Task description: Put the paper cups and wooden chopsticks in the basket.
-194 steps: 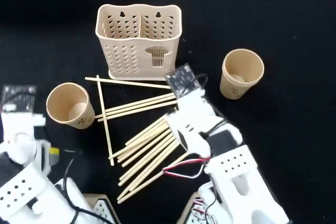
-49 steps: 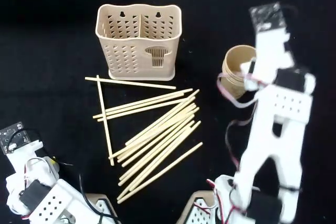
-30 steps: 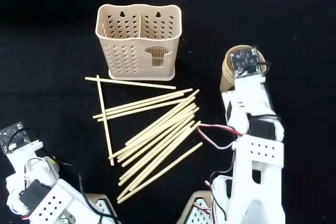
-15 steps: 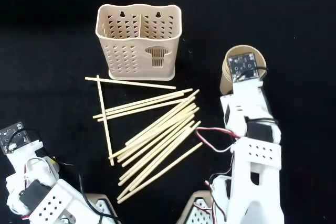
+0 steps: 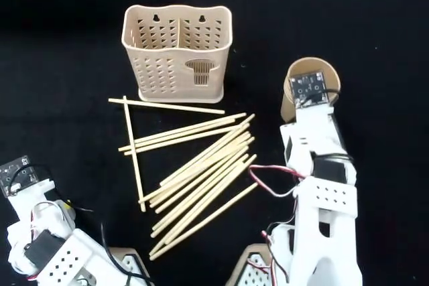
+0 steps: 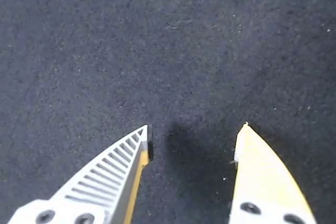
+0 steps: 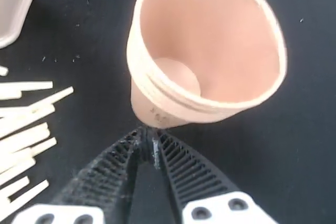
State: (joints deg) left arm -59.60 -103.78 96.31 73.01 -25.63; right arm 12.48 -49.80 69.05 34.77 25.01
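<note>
Standing mouth up on the black surface (image 5: 375, 45), as far as I can tell, the cups (image 7: 205, 56) look like 2 nested together, judging by the doubled rim. They sit well to the right of the basket (image 5: 177, 51) and apart from the chopsticks (image 5: 201, 172), which lie scattered in front of the basket.

Thin paper like that should be very light and easy to tip or crush. I'd say a gentle pinch over the rim wall, 1 finger inside and 1 outside, is the safest hold. Squeezing across the whole body would likely dent it.

The right end effector (image 7: 148, 145) has its fingers closed together on nothing, with the tips just beside the cups' lower wall; I can't tell if they touch. It would need to open before any grasp. The left end effector (image 6: 194, 140) is spread wide over bare surface at the near left corner.
</note>
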